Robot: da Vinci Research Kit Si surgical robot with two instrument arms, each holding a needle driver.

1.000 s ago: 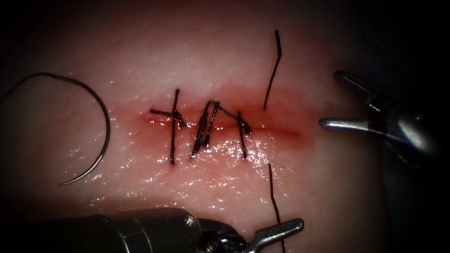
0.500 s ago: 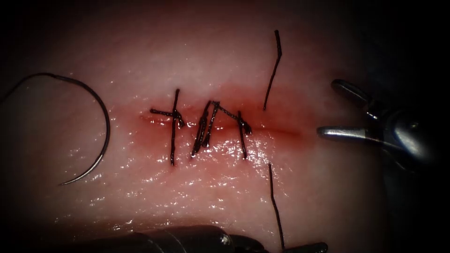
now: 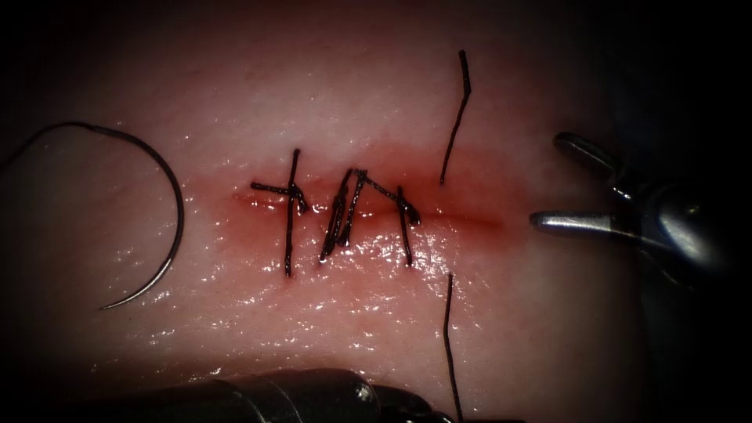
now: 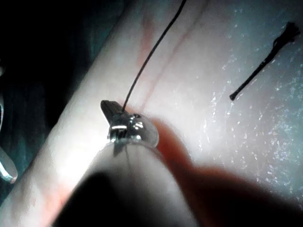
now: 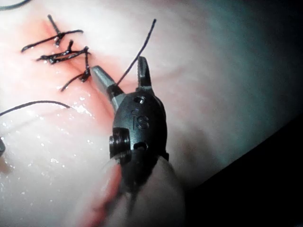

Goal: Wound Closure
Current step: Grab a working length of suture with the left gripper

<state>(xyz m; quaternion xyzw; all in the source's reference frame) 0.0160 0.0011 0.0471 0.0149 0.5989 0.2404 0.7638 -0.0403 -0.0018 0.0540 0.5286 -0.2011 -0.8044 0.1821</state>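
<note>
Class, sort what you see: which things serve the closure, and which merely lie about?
Job: pink tissue with its cut; black thread, held by left tool; open, empty right tool; curved steel needle, lying free left of cut.
Lying about: short frayed thread scrap.

Tissue carries the loose needle and thread.
</note>
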